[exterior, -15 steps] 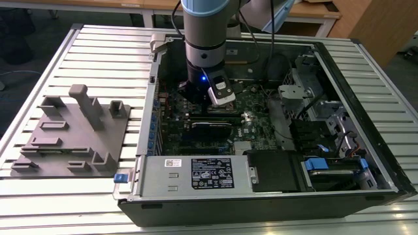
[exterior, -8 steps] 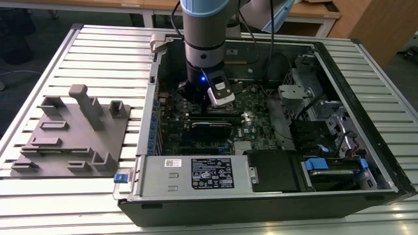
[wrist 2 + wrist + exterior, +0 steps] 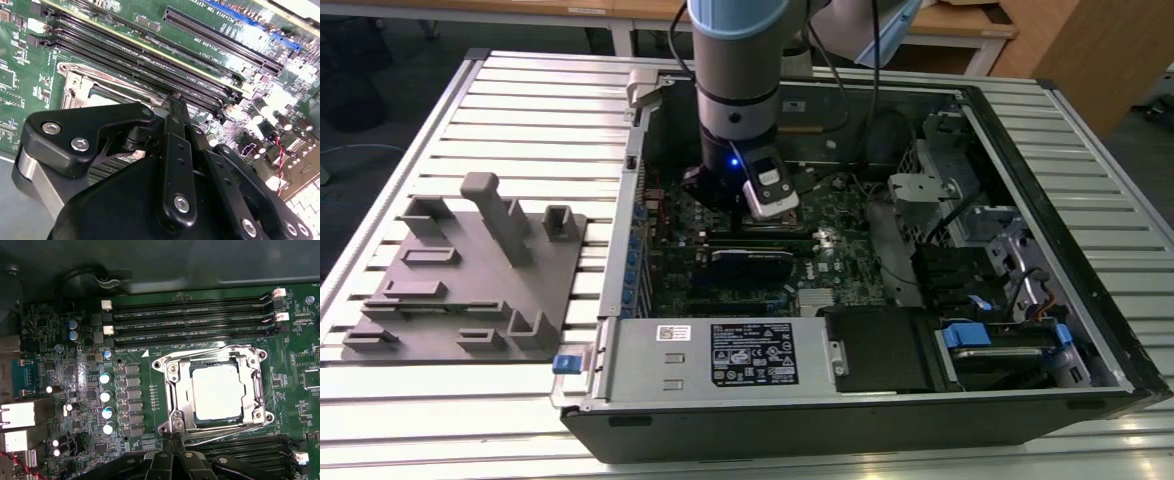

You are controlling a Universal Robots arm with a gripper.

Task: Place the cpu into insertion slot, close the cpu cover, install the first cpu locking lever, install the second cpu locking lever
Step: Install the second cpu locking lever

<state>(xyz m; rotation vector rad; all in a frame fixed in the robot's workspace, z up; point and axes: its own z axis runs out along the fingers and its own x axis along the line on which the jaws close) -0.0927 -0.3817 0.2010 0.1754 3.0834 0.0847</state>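
The cpu (image 3: 216, 391) lies flat in the insertion slot, its dull silver top showing through the window of the cpu cover (image 3: 173, 390). The cover is down over the socket. Thin wire locking levers run along the socket's edges (image 3: 210, 351) (image 3: 225, 426). My gripper (image 3: 172, 436) is shut, its black fingertips pressed together right at one corner of the socket, by the end of a lever. I cannot tell whether the wire is pinched between them. In the second wrist view the gripper (image 3: 175, 100) tips touch down beside the socket frame (image 3: 75, 85). In the exterior view the gripper (image 3: 771, 215) reaches into the open computer case.
Long black memory slots (image 3: 195, 315) flank the socket on two sides. Several upright capacitors (image 3: 105, 395) stand beside it. The case walls (image 3: 854, 420), power supply (image 3: 720, 352) and drive bays (image 3: 987, 340) hem in the board. A grey fixture (image 3: 467, 270) sits at the exterior view's left.
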